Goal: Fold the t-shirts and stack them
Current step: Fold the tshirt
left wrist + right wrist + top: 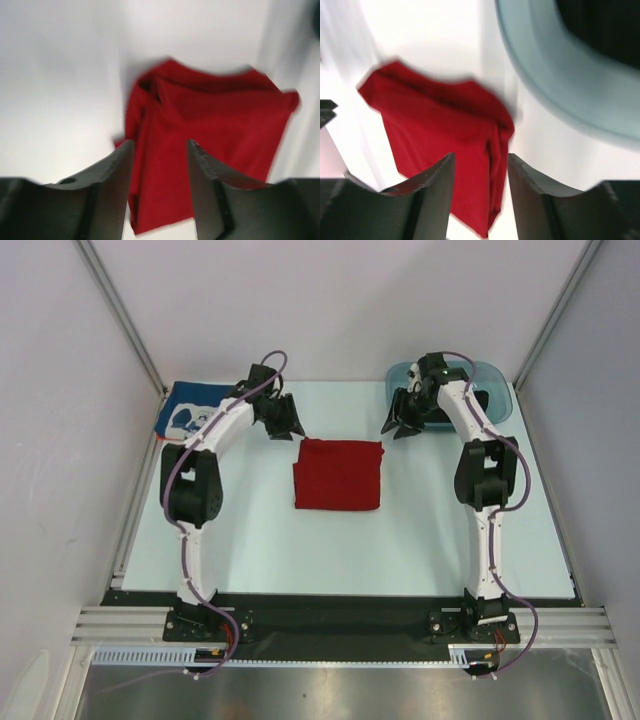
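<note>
Left gripper (280,422) and right gripper (402,423), as we see from above, hang spread and empty off the far corners of the folded red t-shirt (338,473), which lies mid-table, the blue t-shirt (193,406) at far left, the teal tub (497,390) at far right. Through the left wrist we look between parted jaws onto the red cloth; through the right wrist likewise, with the tub's rim above right.

No legible text; white print on the blue t-shirt (192,405) is unreadable
</note>
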Available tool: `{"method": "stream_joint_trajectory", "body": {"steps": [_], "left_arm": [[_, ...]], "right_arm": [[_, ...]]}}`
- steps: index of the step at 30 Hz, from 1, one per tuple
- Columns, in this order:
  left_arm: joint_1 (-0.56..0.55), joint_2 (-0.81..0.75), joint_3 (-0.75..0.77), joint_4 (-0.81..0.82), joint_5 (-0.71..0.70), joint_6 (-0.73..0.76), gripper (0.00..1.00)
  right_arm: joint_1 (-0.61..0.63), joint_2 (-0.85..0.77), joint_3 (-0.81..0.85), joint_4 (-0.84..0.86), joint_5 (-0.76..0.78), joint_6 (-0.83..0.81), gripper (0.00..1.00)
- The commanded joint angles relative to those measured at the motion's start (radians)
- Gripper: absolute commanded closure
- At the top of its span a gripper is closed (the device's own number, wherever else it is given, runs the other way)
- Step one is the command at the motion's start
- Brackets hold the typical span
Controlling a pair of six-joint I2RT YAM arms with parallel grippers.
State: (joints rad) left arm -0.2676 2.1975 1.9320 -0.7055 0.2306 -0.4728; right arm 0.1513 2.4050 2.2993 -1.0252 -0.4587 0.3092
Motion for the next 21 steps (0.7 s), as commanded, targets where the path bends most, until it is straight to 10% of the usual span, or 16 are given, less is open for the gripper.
{"method": "stream_joint_trajectory", "body": {"steps": [1, 9, 21], "left_arm": [[-0.024, -0.188, -0.138, 0.182, 0.174, -0.023, 0.55], [-0.078, -0.165, -0.312, 0.423, 0.394, -0.154, 0.74], [-0.068, 0.065, -0.185, 0.488, 0.366, -0.156, 0.83]], "right_arm": [[0.043, -0.167, -0.121, -0.021, -0.011, -0.038, 0.52], [0.143, -0.245, -0.357, 0.279, -0.084, 0.131, 0.87], [0.082, -0.136, -0.449, 0.55, -0.068, 0.217, 0.99]]}}
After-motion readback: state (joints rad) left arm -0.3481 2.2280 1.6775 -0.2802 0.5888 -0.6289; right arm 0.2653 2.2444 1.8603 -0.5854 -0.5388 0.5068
